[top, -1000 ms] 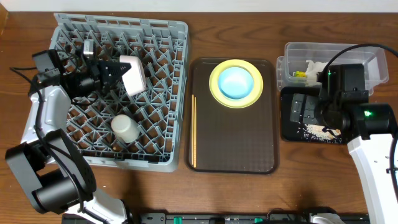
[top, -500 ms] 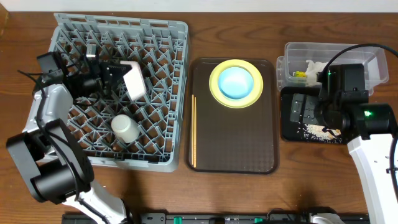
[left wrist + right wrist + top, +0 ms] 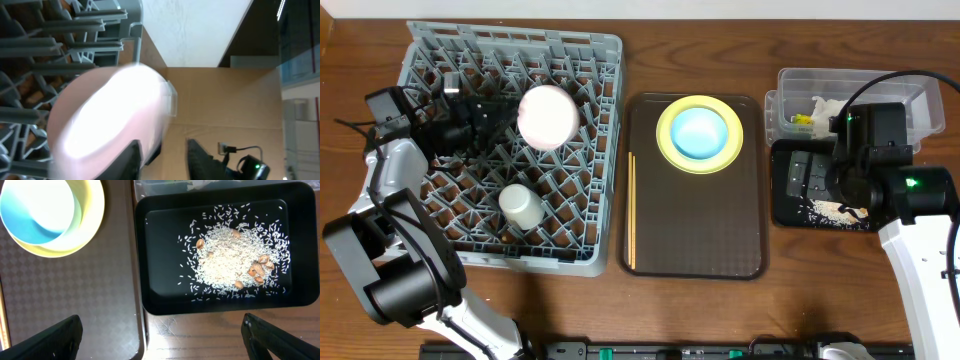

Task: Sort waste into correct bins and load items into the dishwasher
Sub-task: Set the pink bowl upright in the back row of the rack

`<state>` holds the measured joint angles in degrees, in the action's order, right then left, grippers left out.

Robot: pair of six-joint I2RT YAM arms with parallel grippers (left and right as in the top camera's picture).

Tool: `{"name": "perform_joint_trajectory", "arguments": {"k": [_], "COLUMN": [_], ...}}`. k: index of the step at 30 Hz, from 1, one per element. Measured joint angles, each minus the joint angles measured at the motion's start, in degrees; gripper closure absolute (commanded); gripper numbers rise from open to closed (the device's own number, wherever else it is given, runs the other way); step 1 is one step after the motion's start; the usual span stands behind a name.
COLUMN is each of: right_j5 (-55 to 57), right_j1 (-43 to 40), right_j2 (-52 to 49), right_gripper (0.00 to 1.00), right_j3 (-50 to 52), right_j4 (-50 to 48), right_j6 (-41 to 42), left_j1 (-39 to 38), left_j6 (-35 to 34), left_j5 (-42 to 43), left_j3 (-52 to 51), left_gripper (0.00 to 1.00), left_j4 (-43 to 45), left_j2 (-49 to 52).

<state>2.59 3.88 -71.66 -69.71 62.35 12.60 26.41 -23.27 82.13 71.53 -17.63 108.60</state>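
Left claw (image 3: 163, 147) was cracked partway open, nothing in the gap. The pinkish-white bowl (image 3: 549, 116) sat blurry just beside one finger, round face up, in the far half of the grey dish rack (image 3: 590, 60). One white cup (image 3: 521, 206) was in there too. The second bowl, the light blue bowl (image 3: 699, 132), sat on the single yellow plate (image 3: 665, 140) on the brown tray (image 3: 700, 230). The chopsticks (image 3: 631, 210) ran lengthwise down its left edge. Right claw (image 3: 162, 340) hung wide open and empty over the black tray (image 3: 160, 290).
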Motion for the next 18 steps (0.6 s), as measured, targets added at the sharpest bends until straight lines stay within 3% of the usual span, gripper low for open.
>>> {"name": "perform_joint_trajectory", "arguments": {"k": [7, 11, 16, 18], "right_j5": [0.0, 0.0, 0.0, 0.0], "right_j1": [0.0, 0.0, 0.0, 0.0], "right_j2": [0.0, 0.0, 0.0, 0.0], "right_gripper": [0.01, 0.01, 0.01, 0.01], "right_j3": [0.0, 0.0, 0.0, 0.0], "right_j4": [0.0, 0.0, -0.02, -0.02], "right_j6": [0.0, -0.02, 0.0, -0.02], "left_j1": [-0.02, -0.61, -3.37, -5.35], "left_j6": [-0.09, 0.5, 0.81, 1.03], "left_j5": [-0.02, -1.4, -9.66, -13.81], "left_j3": [0.0, -0.04, -0.46, -0.46], "left_gripper": [0.76, 0.67, 0.61, 0.51], "left_j4": [-0.13, -0.26, -0.37, -0.59], "left_j2": [0.0, -0.98, -9.57, -14.56]}}
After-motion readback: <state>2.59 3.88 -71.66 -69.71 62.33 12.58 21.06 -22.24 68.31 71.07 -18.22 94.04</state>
